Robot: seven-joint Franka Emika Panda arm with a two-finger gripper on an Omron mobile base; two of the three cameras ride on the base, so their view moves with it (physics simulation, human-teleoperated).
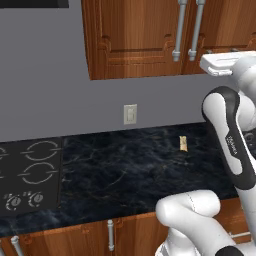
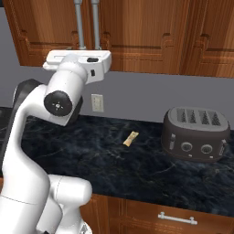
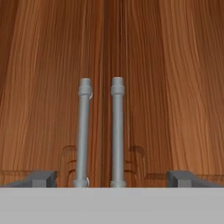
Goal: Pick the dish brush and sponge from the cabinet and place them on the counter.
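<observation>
My end effector (image 3: 112, 178) is spread wide with nothing between its fingers, raised in front of the cabinet (image 1: 135, 37), whose two doors are shut. Straight ahead of me the two silver bar handles (image 3: 100, 131) stand upright side by side along the seam where the doors meet, one finger tip (image 3: 41, 178) out to each side of them. A small wrapped bar lies on the black bench (image 2: 137, 169), between the tan wall plate (image 2: 97, 103) and the toaster (image 2: 196, 133). I cannot see the dish brush.
</observation>
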